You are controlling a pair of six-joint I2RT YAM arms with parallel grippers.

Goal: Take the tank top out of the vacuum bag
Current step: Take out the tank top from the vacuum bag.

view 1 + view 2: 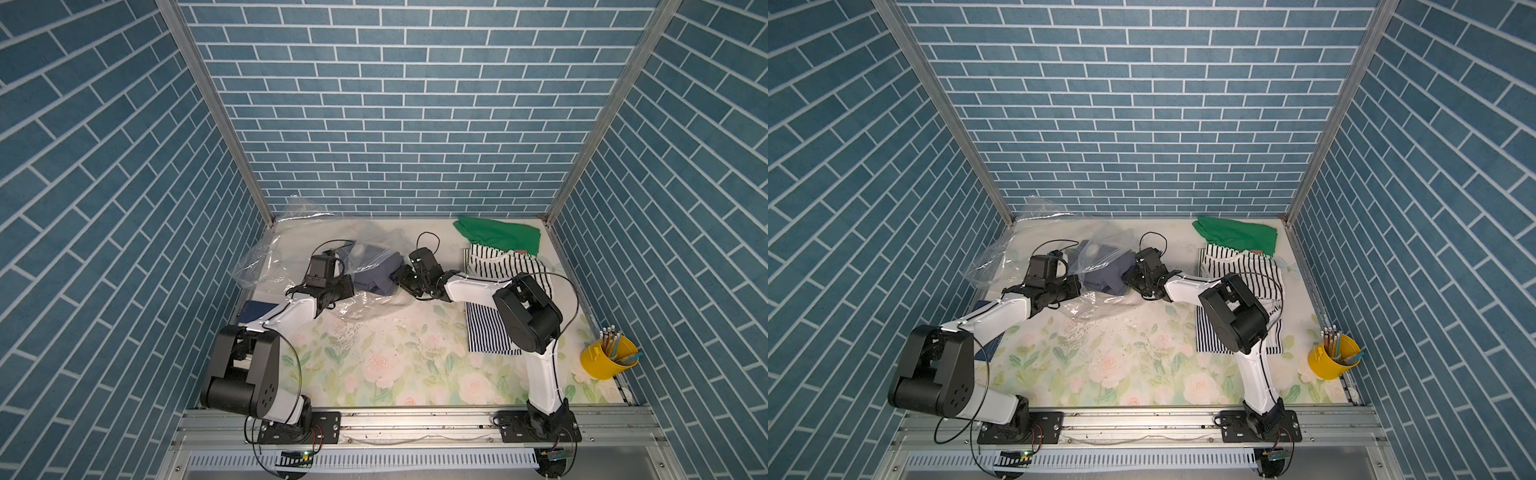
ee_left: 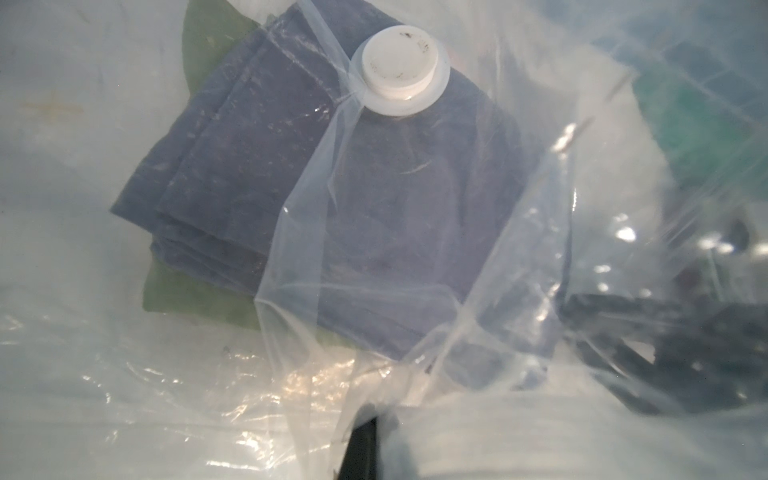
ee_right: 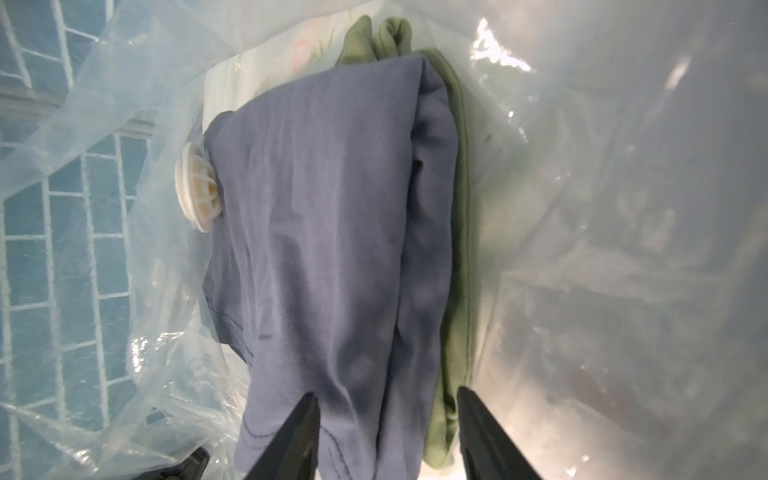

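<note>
The vacuum bag (image 1: 266,257) (image 1: 992,266) lies crumpled at the back left of the table, with its round white valve (image 2: 401,68) (image 3: 199,187) on top. Inside it are the folded blue-grey tank top (image 1: 376,276) (image 3: 332,228) and, beneath that, an olive-green garment (image 3: 455,291). The tank top's near end lies just inside the bag's mouth. My left gripper (image 1: 347,287) (image 2: 368,419) is shut on the bag's film beside the mouth. My right gripper (image 1: 399,278) (image 3: 386,399) reaches into the mouth. Its jaws stand apart, one on either side of the ends of both garments.
A green garment (image 1: 494,235) and striped clothes (image 1: 498,266) lie at the back right. More striped cloth (image 1: 486,332) lies under my right arm. A yellow cup of pencils (image 1: 602,357) stands at the right edge. A dark flat item (image 1: 255,311) lies under my left arm.
</note>
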